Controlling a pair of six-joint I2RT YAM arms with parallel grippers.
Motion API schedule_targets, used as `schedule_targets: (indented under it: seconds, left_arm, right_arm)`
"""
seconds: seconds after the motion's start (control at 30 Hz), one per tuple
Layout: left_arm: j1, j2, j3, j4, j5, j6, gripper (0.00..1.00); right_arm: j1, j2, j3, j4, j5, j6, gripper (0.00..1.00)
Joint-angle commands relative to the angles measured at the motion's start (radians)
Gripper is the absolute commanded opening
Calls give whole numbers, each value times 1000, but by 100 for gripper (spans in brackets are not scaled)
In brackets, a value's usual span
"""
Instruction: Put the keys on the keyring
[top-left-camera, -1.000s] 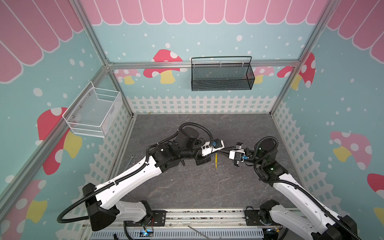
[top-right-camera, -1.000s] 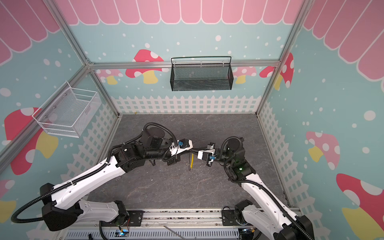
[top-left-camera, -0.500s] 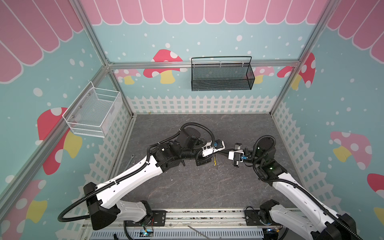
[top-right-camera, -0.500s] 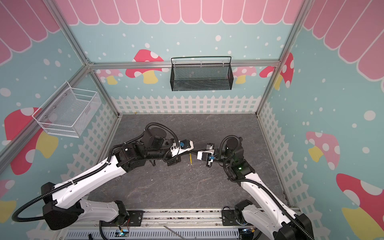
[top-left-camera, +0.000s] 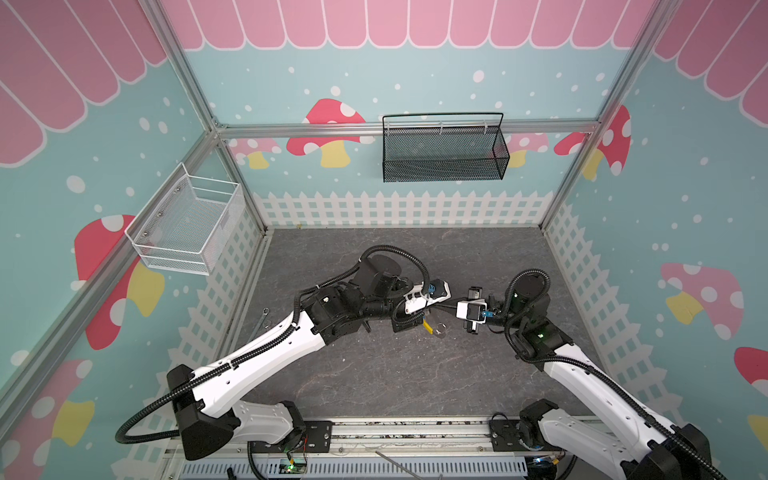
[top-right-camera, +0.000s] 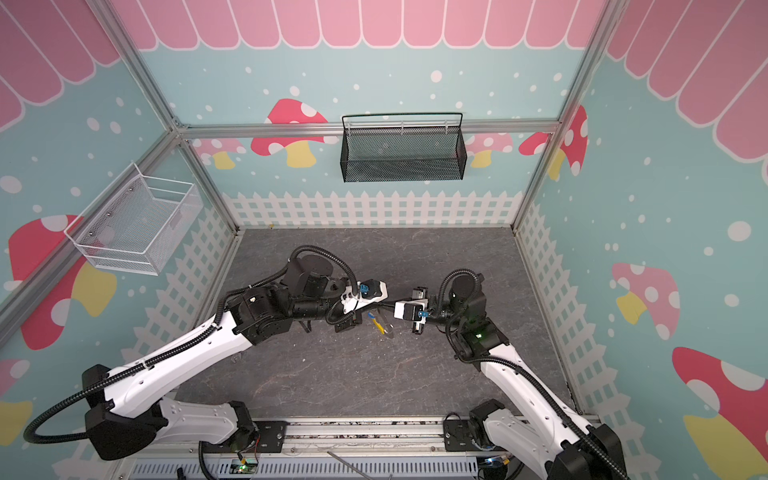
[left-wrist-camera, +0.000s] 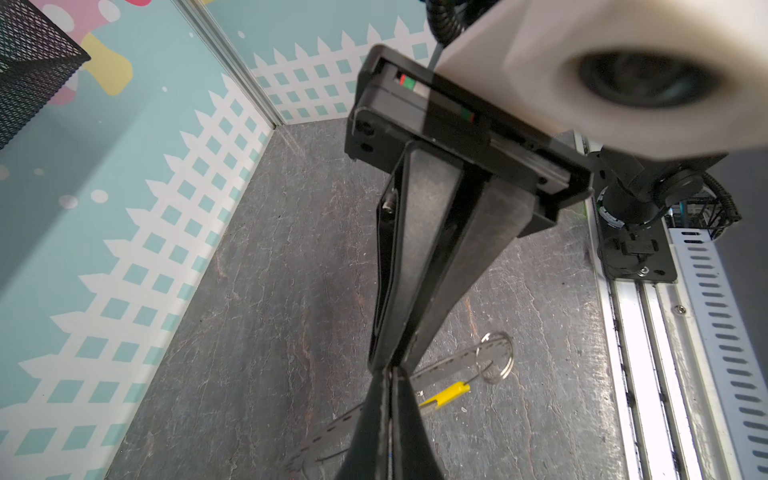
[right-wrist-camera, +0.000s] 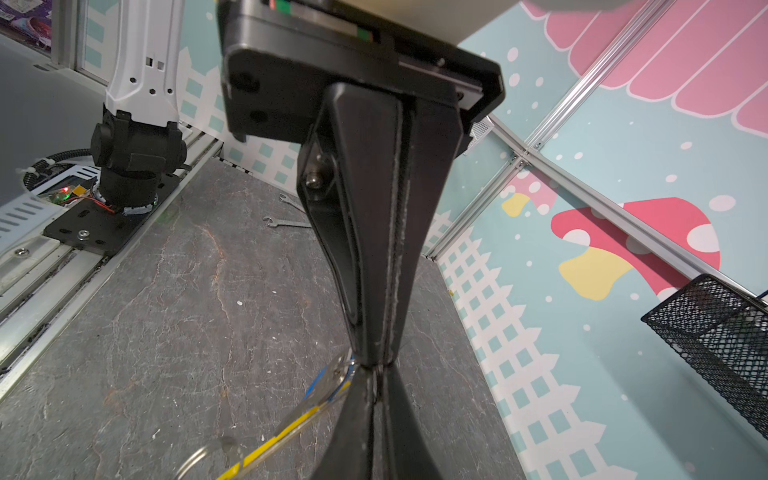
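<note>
The two end effectors are about as close together as they were a second ago. The left end effector (left-wrist-camera: 387, 380) and the right end effector (right-wrist-camera: 374, 380) now meet tip to tip over the middle of the table (top-left-camera: 395, 374). Each has its jaws clenched flat together; I cannot tell whether either pinches anything.

The keyring (left-wrist-camera: 446, 394) shows just under the meeting point, at about 6 o'clock of it in both top views. It is a clear dotted strap with a yellow segment, and a thin silver ring sits at 3 o'clock of that segment. The strap also has a blue stripe near the joined tips. It is unclear whether the strap hangs or lies on the table.

The table is dark grey and stone-patterned. A white wire basket (top-left-camera: 187, 224) hangs at 10 o'clock, a wrench (top-left-camera: 262, 318) lies at the 9 o'clock edge, and a black mesh basket (top-left-camera: 442, 149) hangs at 12 o'clock. The walls (top-left-camera: 665, 208) are teal with mushrooms, a white fence and pink scallops.

The yellow segment looks shorter than a second ago.
</note>
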Motion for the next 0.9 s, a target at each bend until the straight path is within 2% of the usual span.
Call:
schedule_targets:
  seconds: [0.0, 0.07, 0.2, 0.33, 0.47, 0.6, 0.73, 0.87]
  left_arm:
    - [-7, -16, 6, 34, 22, 21, 0]
    - [-7, -21, -1, 44, 26, 19, 0]
    - [-7, -39, -29, 80, 3, 6, 0]
    - [-5, -94, -102, 172, -81, -25, 26]
    - [6, -182, -232, 329, -138, -85, 38]
    - [35, -252, -341, 429, -141, -184, 36]
    - [62, -278, -423, 510, -70, -264, 35]
    - [63, -260, -456, 574, -30, -294, 35]
  right_arm:
    - [3, 3, 9, 28, -41, 7, 4]
    - [3, 3, 10, 32, -42, 14, 0]
    - [2, -2, 4, 54, -42, 33, 0]
    - [3, 0, 1, 73, -35, 56, 0]
    - [3, 0, -6, 127, -39, 97, 0]
    - [3, 8, -13, 178, -49, 132, 0]
    - [2, 14, -13, 214, -60, 157, 0]
    - [3, 19, -11, 230, -63, 171, 0]
